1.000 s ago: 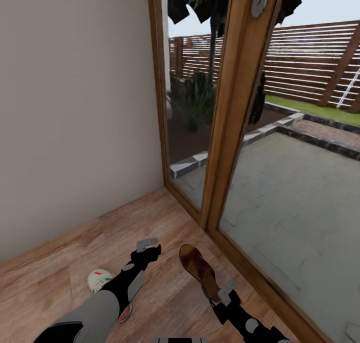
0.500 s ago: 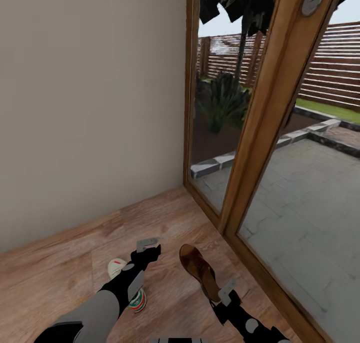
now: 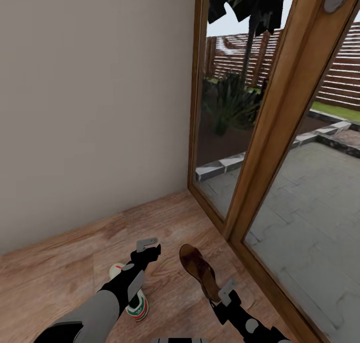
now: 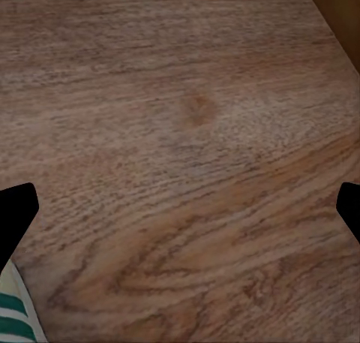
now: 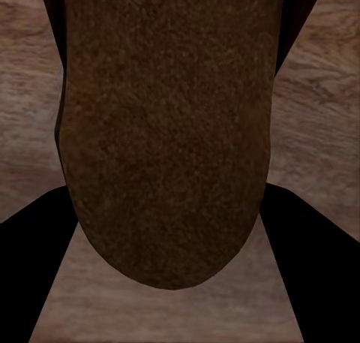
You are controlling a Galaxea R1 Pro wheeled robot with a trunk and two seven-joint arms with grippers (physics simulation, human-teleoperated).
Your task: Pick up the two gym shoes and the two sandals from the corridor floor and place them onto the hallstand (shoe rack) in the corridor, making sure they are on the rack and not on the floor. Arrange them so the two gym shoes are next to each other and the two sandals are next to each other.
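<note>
Head view: right gripper (image 3: pixel 226 292) clamped on sandal (image 3: pixel 199 271), lower centre, held off corridor floor (image 3: pixel 75 263). Left gripper (image 3: pixel 148 247) spread, empty, above bare planks; gym shoe (image 3: pixel 136 305) under left forearm, lower left. Advise steady carry, firm clamp, sandal level until over rack.

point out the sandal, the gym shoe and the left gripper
sandal (image 3: pixel 196 267): head view, on its dark insole
gym shoe (image 3: pixel 138 308): head view, on its striped side beside the left arm
left gripper (image 3: pixel 149 246): head view, between its fingertips above the wood floor
</note>
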